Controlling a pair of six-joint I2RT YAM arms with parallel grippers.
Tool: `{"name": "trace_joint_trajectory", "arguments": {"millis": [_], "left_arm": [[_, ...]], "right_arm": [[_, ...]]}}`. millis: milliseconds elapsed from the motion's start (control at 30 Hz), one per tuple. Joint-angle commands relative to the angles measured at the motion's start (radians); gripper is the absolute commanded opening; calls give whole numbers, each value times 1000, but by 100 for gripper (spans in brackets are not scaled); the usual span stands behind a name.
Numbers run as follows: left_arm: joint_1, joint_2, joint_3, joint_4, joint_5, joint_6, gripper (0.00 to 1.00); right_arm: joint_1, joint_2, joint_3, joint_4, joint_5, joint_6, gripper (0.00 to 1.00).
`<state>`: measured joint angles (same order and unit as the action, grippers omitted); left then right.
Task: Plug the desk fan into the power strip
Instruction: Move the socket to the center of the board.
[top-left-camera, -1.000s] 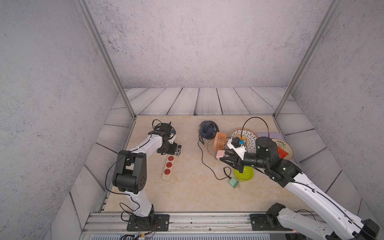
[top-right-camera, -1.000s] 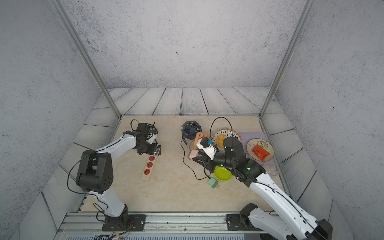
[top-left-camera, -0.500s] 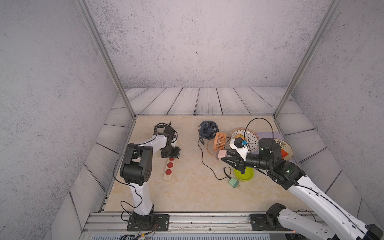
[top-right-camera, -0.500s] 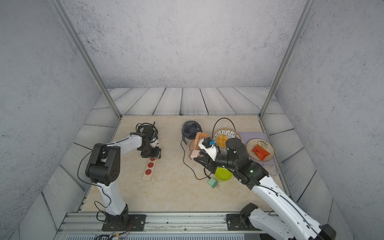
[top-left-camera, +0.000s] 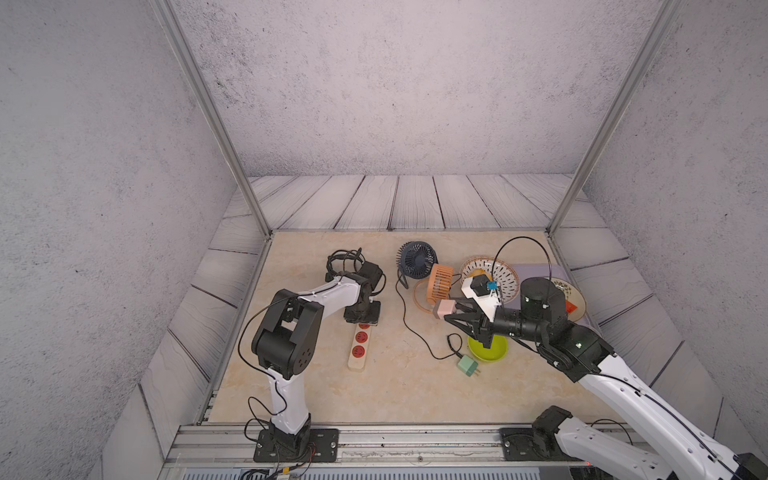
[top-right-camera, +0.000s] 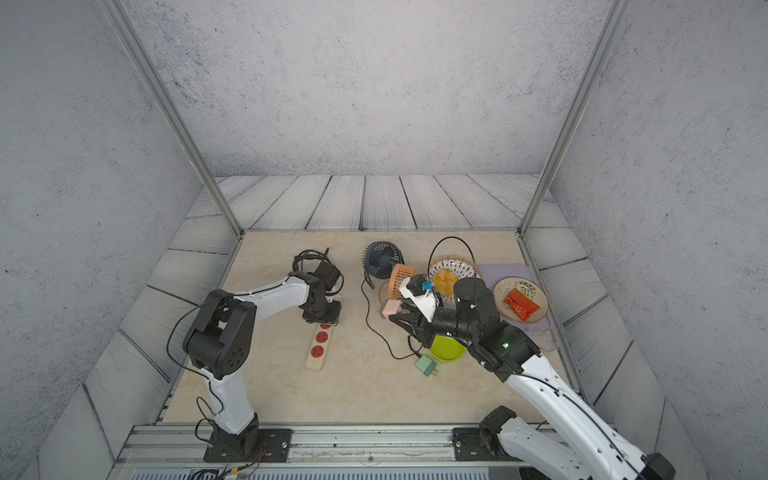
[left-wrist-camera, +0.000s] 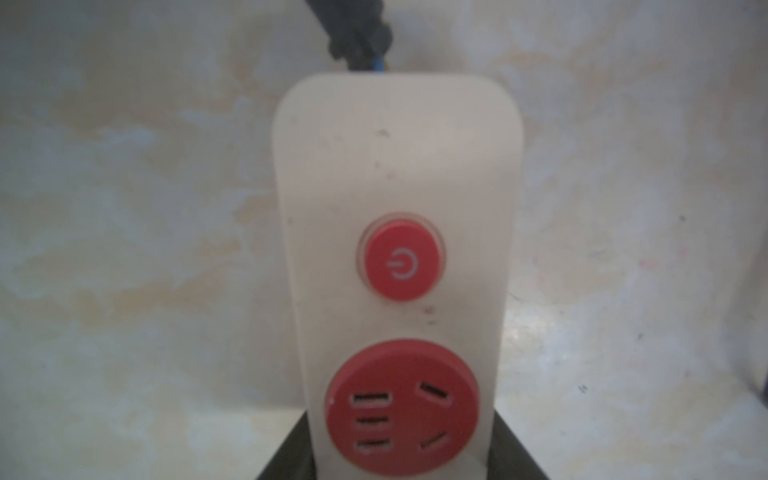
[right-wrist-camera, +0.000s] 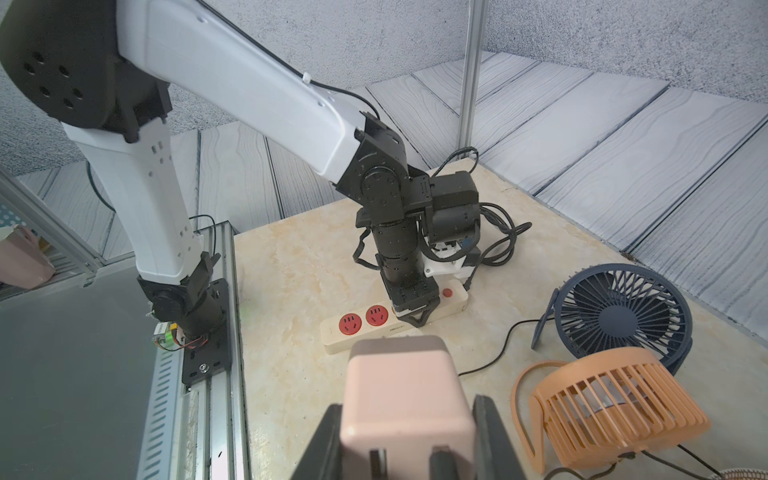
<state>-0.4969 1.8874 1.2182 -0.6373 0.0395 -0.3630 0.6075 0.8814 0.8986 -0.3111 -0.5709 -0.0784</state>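
The cream power strip (top-left-camera: 356, 358) (top-right-camera: 316, 355) lies on the table with its red sockets up. My left gripper (top-left-camera: 362, 318) (top-right-camera: 323, 316) (right-wrist-camera: 415, 318) stands over its button end. In the left wrist view the left gripper (left-wrist-camera: 401, 457) presses both sides of the power strip (left-wrist-camera: 395, 166) beside a socket. A navy desk fan (top-left-camera: 417, 258) (right-wrist-camera: 623, 316) has a black cord running to a green plug (top-left-camera: 467, 365) lying loose. An orange fan (top-left-camera: 440, 282) (right-wrist-camera: 611, 403) lies beside it. My right gripper (top-left-camera: 451, 313) (right-wrist-camera: 409, 415) is shut on a pink plug (top-left-camera: 444, 308) (right-wrist-camera: 403, 386), held above the table.
A lime bowl (top-left-camera: 488, 349) sits under my right wrist. A patterned basket (top-left-camera: 505, 270) with orange fruit and a plate (top-right-camera: 536, 316) with a red packet stand at the right. The strip's black cord (top-left-camera: 345, 259) is coiled behind my left gripper.
My left gripper's jaws have closed onto the power strip's button end, and the left arm has folded in closer. My right gripper has drifted slightly right with the pink plug.
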Motion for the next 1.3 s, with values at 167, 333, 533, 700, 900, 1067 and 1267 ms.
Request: {"name": "trace_joint_trajectory", "arguments": {"millis": [167,333,533,700,900,1067,1267], "left_arm": [[-69,9,-61,-18,143,-143,46],[-70,-15,-47,-22,124,-123,65],[-29,-149,-65,0,135,-77,77],[23,-255,-86,23,118,-14,84],[154,-360,-117,58,137,46,89],[227,-488,-170,113,90,185,93],[306,-608,-212,141,107,246,99]], "right_arm": [[0,-5,-12,1,23,6,0],[-2,39,1,-20,22,-21,0],[-1,123,48,-46,18,-78,0],[1,221,125,-64,-1,-119,0],[0,361,237,-90,-30,-181,0],[0,488,369,-167,-26,-278,0],[2,651,525,-234,-64,-350,0]]}}
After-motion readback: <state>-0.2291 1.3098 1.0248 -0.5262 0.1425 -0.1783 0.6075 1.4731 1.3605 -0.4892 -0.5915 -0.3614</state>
